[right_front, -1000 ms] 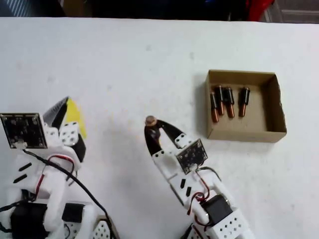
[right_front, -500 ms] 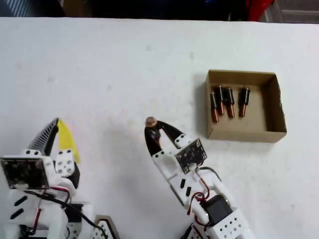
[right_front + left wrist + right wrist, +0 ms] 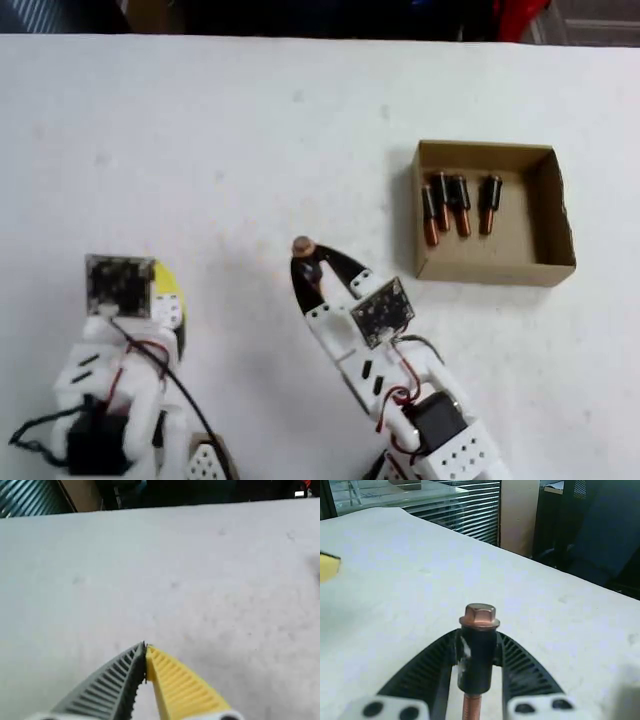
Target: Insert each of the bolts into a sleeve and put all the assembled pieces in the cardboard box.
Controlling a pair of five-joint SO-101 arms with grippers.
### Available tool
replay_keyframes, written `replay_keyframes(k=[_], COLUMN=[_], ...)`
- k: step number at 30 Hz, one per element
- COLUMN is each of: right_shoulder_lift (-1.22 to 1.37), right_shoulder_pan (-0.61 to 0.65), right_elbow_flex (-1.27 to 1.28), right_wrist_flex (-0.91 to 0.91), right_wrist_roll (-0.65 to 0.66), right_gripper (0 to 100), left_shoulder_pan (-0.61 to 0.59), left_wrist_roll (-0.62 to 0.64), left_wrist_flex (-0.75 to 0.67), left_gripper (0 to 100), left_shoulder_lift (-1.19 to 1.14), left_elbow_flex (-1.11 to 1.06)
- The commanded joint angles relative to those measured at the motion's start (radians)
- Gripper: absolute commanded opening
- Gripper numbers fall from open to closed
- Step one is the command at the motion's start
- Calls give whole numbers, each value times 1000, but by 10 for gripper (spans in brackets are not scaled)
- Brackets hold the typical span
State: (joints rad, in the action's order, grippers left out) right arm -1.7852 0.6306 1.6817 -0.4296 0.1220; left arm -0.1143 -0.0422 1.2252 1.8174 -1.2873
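Note:
My right gripper (image 3: 311, 272) (image 3: 477, 641) sits mid-table, left of the cardboard box (image 3: 490, 272), and is shut on a black sleeve (image 3: 476, 660) with a copper bolt (image 3: 302, 244) (image 3: 479, 616) through it. The bolt's hex head sticks out past the fingertips. Several assembled bolt-and-sleeve pieces (image 3: 460, 205) lie side by side in the box. My left gripper (image 3: 145, 651) is shut on nothing over bare table at the near left, its grey and yellow fingers pressed together. In the high view the wrist camera board covers most of it, leaving a bit of the yellow finger (image 3: 166, 282).
The white table (image 3: 250, 130) stretches bare from the middle to the far edge. The right wrist view catches a yellow fingertip (image 3: 328, 565) of the other arm at its edge. Dark room clutter lies beyond the far edge.
The left arm has pulled back toward the near edge and turned, so its camera board now covers its gripper. The right arm and its piece have stayed put.

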Motion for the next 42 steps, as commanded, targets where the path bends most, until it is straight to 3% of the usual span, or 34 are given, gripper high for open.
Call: replay_keyframes(k=[1, 15, 26, 34, 42], right_shoulder_lift=[-13, -13, -12, -15, -13], right_shoulder_pan=[1, 1, -1, -2, -200], right_elbow_flex=[9, 9, 9, 6, -109], right_wrist_flex=[-2, -4, -4, -101, -219], right_wrist_roll=[12, 12, 12, 12, 12], right_gripper=[17, 17, 17, 17, 17], left_shoulder_pan=[-10, -2, -4, -4, -8], left_wrist_roll=[-9, -9, -60, -60, -64], left_wrist_flex=[-86, -86, 55, 63, 63], left_gripper=[22, 22, 23, 23, 23], left_shoulder_lift=[5, 5, 5, 5, 5], left_elbow_flex=[-121, -399, -407, -407, -407])
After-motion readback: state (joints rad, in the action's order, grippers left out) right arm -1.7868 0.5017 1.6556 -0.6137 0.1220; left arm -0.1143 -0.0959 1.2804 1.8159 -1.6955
